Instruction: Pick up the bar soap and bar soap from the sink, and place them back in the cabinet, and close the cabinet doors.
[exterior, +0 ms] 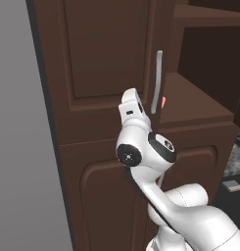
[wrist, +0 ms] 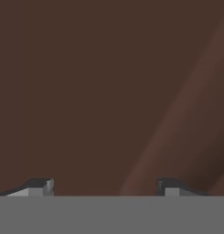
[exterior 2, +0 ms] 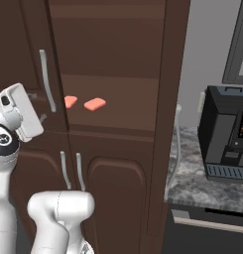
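Two salmon-orange bar soaps lie on a shelf inside the dark brown cabinet: a flat one and another half hidden by the left door's edge. In the left base view one soap shows as a sliver behind the silver handle. The left cabinet door is shut, covering part of the shelf. My hand is right up against this door's panel, left of the handle. In the hand view my gripper is open, its fingertips wide apart on brown wood. The sink is out of view.
Shorter arched-panel doors sit below the shelf. A black appliance stands on the speckled stone counter to the right. A grey wall runs along the cabinet's left side.
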